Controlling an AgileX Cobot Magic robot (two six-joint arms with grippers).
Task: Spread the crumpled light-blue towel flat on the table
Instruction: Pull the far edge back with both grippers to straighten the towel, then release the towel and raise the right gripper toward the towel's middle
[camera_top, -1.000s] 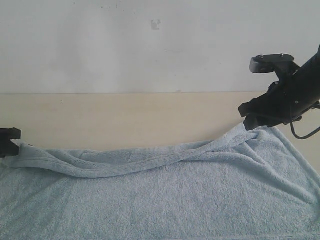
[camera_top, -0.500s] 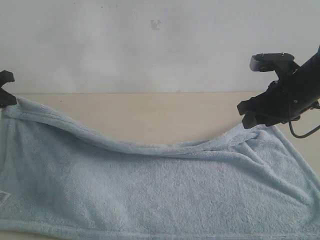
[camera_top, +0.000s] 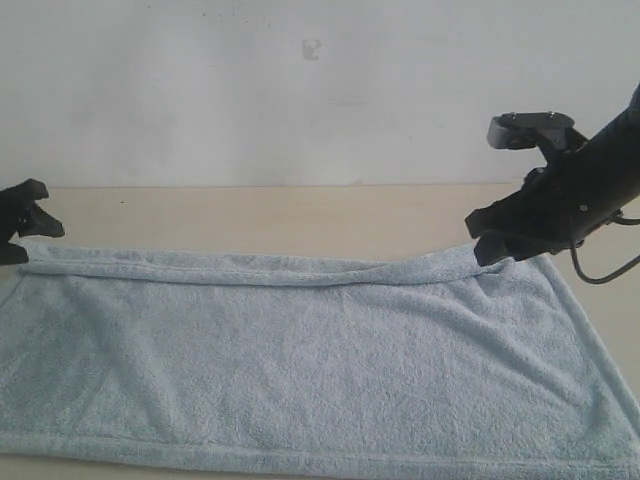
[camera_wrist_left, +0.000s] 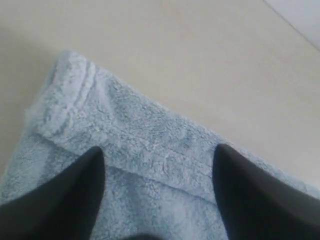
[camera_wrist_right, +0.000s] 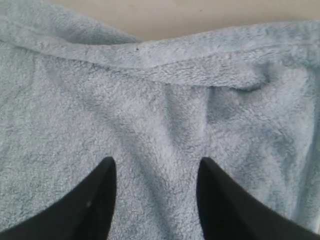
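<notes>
The light-blue towel (camera_top: 300, 360) lies spread out over the beige table (camera_top: 280, 215), with a folded-over hem along its far edge. At the towel's far left corner my left gripper (camera_top: 40, 215) stands open. In the left wrist view its gripper (camera_wrist_left: 159, 150) hovers over that corner of the towel (camera_wrist_left: 125, 135) with nothing between the fingers (camera_wrist_left: 75, 195). My right gripper (camera_top: 482, 240) sits over the far right corner. Its gripper (camera_wrist_right: 156, 161) is open above a low wrinkle in the towel (camera_wrist_right: 150, 100).
A white wall (camera_top: 300, 90) rises behind the table. A bare strip of tabletop runs between the wall and the towel's far edge. A dark cable (camera_top: 600, 278) loops below the right arm. The towel's near edge reaches the table's front.
The left gripper opened and let go of the far left corner, which dropped from its raised position onto the table. The far edge now lies flat. The right gripper shifted slightly left.
</notes>
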